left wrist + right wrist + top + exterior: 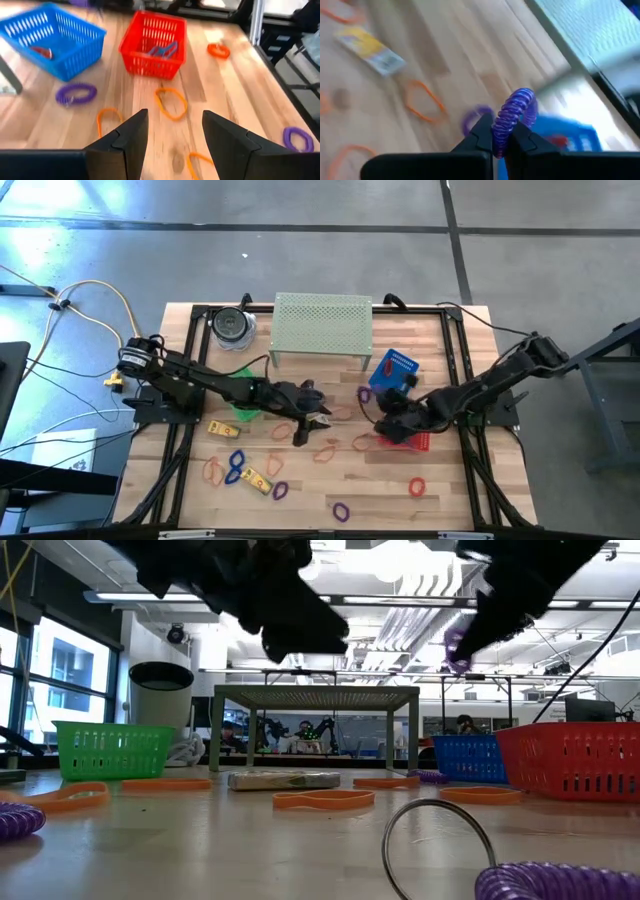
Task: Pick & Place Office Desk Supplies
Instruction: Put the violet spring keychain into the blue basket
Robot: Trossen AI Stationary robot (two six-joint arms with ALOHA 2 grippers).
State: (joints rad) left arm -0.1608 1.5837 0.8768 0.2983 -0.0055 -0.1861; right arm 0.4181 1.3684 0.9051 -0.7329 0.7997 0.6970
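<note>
Purple coil band (516, 116) pinched edge-on in my right gripper (500, 141), lifted near the blue basket (394, 367).
Light and springy, so grip across its coil; my left gripper (172, 132) hangs half-open and empty above orange bands (170, 102).

The wooden surface (440, 480) carries a green stand (322, 325) at the far middle, a jar (232, 325) to its left, a blue basket (394, 367) and a red basket (415, 440) on the right, a green basket (245, 410) on the left, and scattered bands (342, 509) and yellow pieces (258, 480) nearer.
</note>
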